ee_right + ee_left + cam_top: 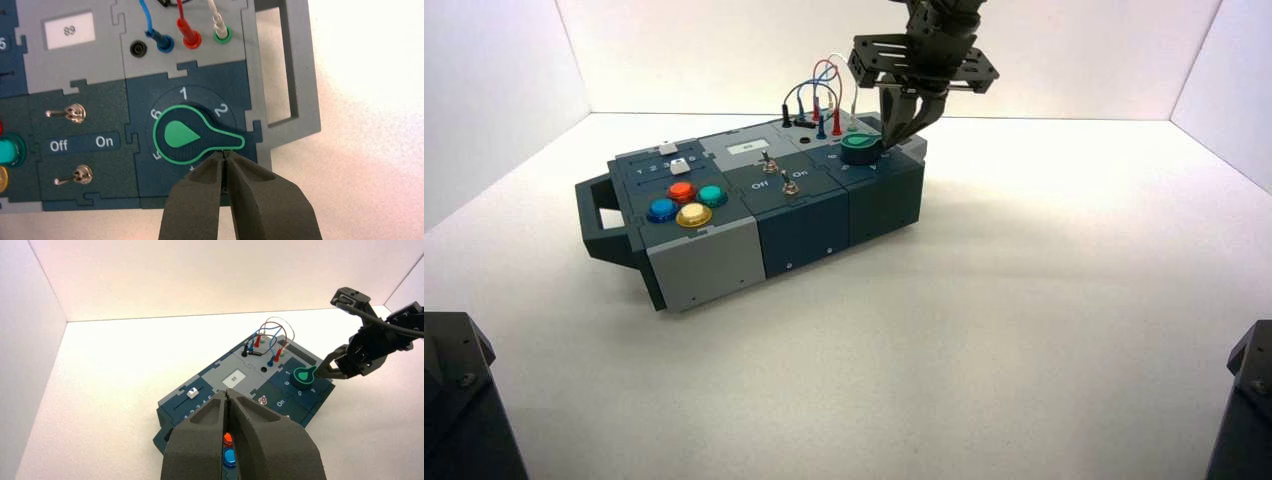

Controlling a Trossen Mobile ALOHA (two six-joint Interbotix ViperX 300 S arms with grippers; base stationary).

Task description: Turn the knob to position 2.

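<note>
The knob (182,136) is dark green with a bright green outline and teardrop mark, and sits at the right end of the box (804,230). Its pointer tab (231,142) points past the printed 2, toward the grey handle side. My right gripper (223,154) is shut, and its closed tips rest against the side of the tab. From above, the right gripper (894,135) comes down onto the knob (859,146). My left gripper (227,392) is shut and empty, held back in front of the box, far from the knob (302,376).
Two metal toggle switches (70,113) (80,175) flank the Off/On lettering beside the knob. Plugged wires (824,95) rise behind it. Coloured push-buttons (687,202) and a white slider (680,166) lie at the box's left end. A grey handle (300,75) borders the knob side.
</note>
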